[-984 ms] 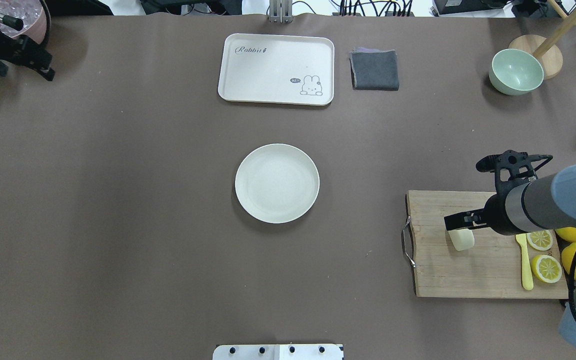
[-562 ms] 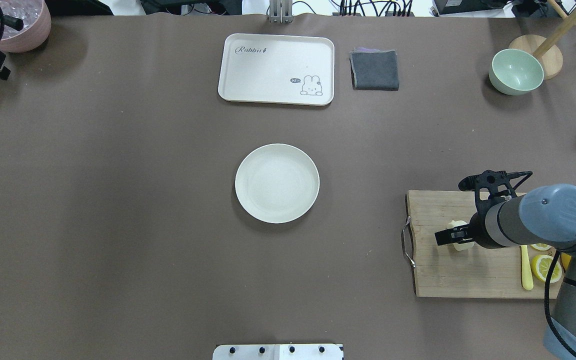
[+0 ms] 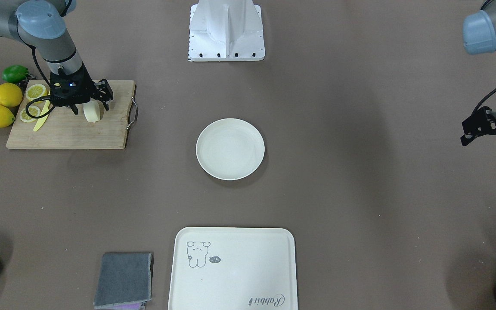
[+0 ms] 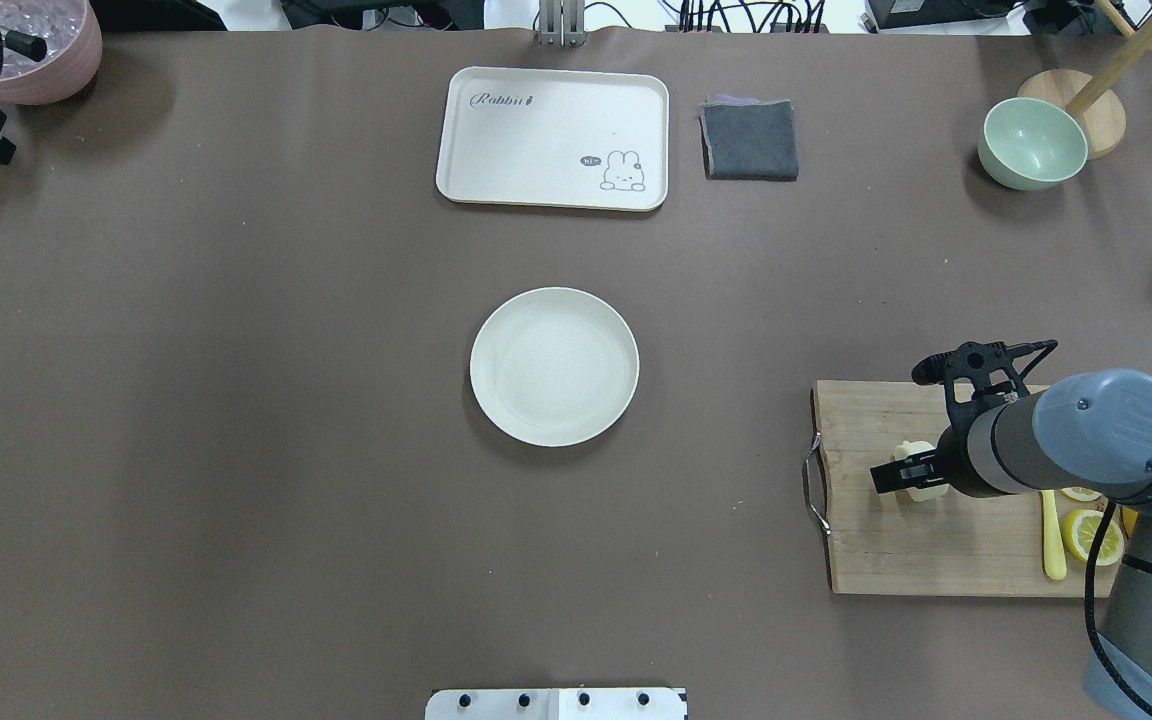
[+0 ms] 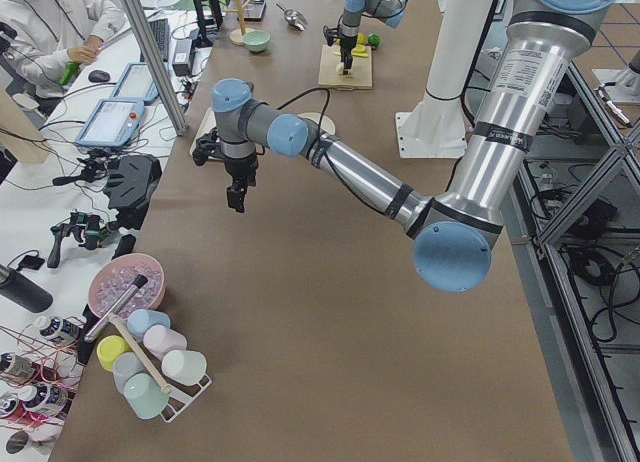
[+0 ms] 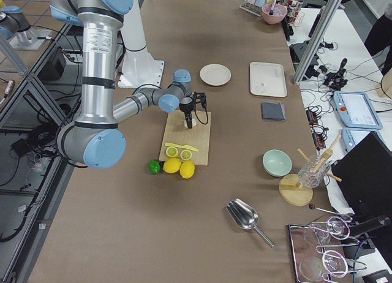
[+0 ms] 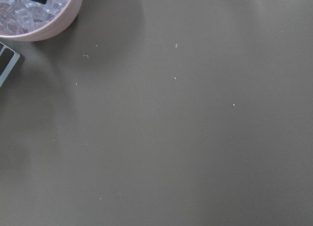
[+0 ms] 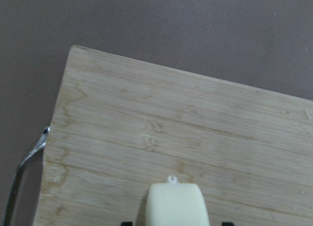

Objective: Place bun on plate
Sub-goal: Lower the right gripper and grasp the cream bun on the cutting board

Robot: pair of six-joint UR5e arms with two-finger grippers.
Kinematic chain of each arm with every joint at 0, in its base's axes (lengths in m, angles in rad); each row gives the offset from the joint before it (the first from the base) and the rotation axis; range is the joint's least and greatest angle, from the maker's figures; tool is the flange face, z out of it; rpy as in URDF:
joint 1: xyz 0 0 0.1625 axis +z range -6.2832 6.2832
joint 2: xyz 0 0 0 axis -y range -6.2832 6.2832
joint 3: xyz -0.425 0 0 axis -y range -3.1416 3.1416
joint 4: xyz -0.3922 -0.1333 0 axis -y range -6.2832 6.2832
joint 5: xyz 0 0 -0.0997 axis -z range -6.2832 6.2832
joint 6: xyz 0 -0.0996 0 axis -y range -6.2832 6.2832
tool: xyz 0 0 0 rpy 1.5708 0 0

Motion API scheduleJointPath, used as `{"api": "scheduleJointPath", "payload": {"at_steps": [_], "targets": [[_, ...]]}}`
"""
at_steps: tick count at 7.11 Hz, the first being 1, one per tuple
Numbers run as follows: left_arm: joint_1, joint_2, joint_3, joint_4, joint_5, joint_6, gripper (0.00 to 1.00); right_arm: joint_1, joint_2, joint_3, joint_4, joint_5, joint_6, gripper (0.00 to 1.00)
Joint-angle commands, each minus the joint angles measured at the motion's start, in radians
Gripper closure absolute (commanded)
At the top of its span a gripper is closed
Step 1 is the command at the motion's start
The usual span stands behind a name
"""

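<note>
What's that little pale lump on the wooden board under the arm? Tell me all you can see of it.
The small, smooth, pale cream bun is a rounded lump with flat cut sides and a tiny nub at one end. It rests on the rectangular wooden cutting board, towards its metal-handled end, apart from the yellow lemon slices. The right gripper straddles it, jaws open, with a gap showing on each side.

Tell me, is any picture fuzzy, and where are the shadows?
Right wrist view: the bun sits very close and looks a bit soft, while the board shows clearer grain. Front-facing view: a soft dark shadow hugs the plate. Left wrist view: a faint shadow spreads beside the pink bowl.
</note>
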Motion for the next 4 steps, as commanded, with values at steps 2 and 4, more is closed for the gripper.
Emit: {"api": "scheduleJointPath", "payload": {"at_steps": [2, 4], "targets": [[0.0, -0.001, 0.0, 0.0, -0.003, 0.0, 0.02, -0.001, 0.006, 0.003, -0.002, 0.002, -0.001, 0.44], [-0.002, -0.001, -0.002, 0.0, -0.004, 0.0, 0.02, -0.002, 0.082, -0.014, -0.026, 0.001, 0.019, 0.52]]}}
